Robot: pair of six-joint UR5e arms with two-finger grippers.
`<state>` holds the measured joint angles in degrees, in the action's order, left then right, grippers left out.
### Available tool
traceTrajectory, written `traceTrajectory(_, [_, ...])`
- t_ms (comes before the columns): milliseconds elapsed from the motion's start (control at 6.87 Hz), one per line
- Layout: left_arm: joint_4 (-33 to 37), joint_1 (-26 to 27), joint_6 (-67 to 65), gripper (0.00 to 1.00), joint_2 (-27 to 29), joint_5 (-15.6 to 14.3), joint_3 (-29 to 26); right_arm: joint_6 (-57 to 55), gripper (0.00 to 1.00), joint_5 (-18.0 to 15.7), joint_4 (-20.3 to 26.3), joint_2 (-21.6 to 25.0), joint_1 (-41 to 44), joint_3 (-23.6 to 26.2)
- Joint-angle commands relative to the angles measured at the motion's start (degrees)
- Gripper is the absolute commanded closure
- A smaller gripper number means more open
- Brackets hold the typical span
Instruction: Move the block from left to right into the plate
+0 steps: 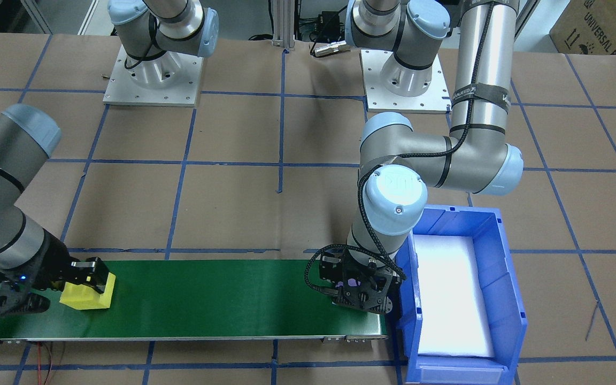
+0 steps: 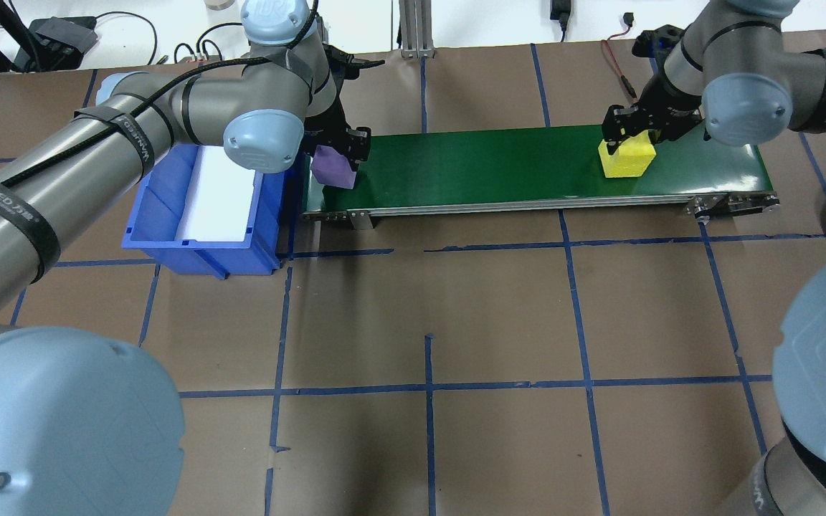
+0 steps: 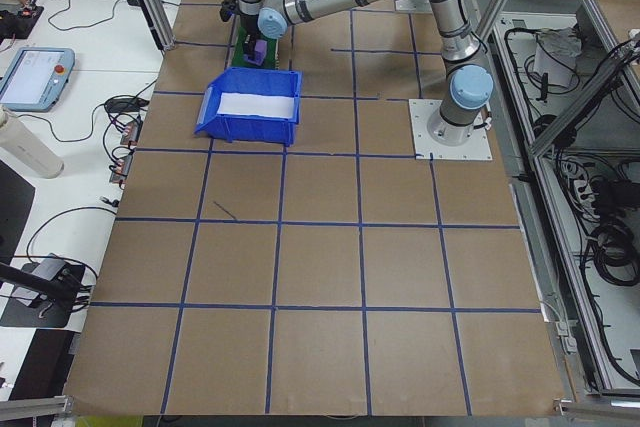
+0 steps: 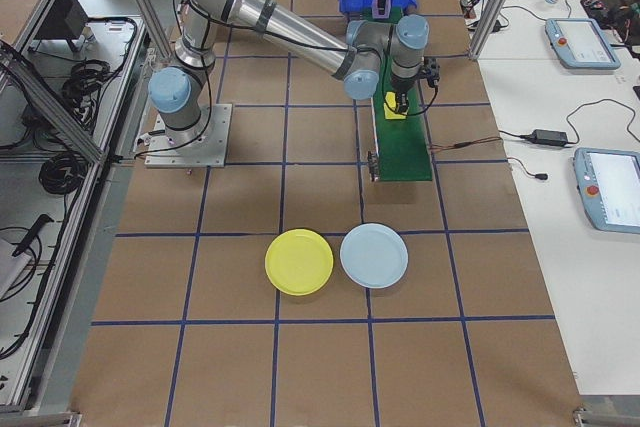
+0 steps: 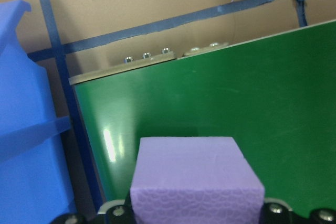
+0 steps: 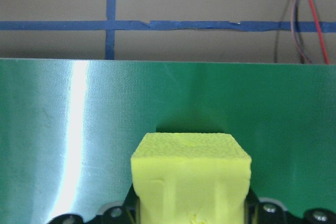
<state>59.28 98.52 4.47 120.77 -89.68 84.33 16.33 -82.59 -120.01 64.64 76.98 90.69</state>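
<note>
Over the green belt (image 2: 499, 168), both arms' fingers pinch blocks: left purple (image 2: 333, 169), right yellow (image 2: 627, 158).

blocks (image 2: 626, 159) on belt (image 2: 492, 168), bin (image 2: 198, 251) beside

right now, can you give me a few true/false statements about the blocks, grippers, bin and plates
1. The right gripper is at the yellow block on the green belt. True.
2. The purple block lies in the blue bin. False: it is at the belt's end beside the bin, between the left gripper's fingers.
3. The yellow plate holds a block. False: it is bare.
4. A pale blue plate lies beside the yellow plate. True.
</note>
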Motion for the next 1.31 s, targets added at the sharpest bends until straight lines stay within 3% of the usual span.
traceTrajectory(0, [0.66, 0.09, 0.19, 0.00, -2.97, 0.29, -1.79, 14.52, 0.80, -5.36, 1.35, 5.54, -6.01, 0.71])
traceTrajectory(146, [5.36, 0.09, 0.10, 0.00, -7.17, 0.82, -2.59, 24.01, 0.80, -9.65, 5.88, 9.32, -12.22, 0.98])
traceTrajectory(291, [11.24, 0.09, 0.10, 0.00, -12.95, 2.13, -2.68, 34.02, 0.80, -11.87, 6.45, 11.10, -19.42, 1.24])
traceTrajectory(582, [23.54, -2.00, 0.28, 0.00, -21.93, 1.88, -2.51, 49.00, 0.80, -12.24, 6.72, 11.30, -32.62, 2.72])
traceTrajectory(728, [26.21, -5.33, 0.36, 0.00, -25.54, 2.66, -1.29, 52.81, 0.80, -11.98, 6.63, 11.12, -37.99, 4.74])
traceTrajectory(1165, [27.65, -6.68, 0.37, 0.00, -29.01, 1.88, 3.28, 55.39, 0.79, -11.19, 4.62, 6.66, -46.63, 10.46])
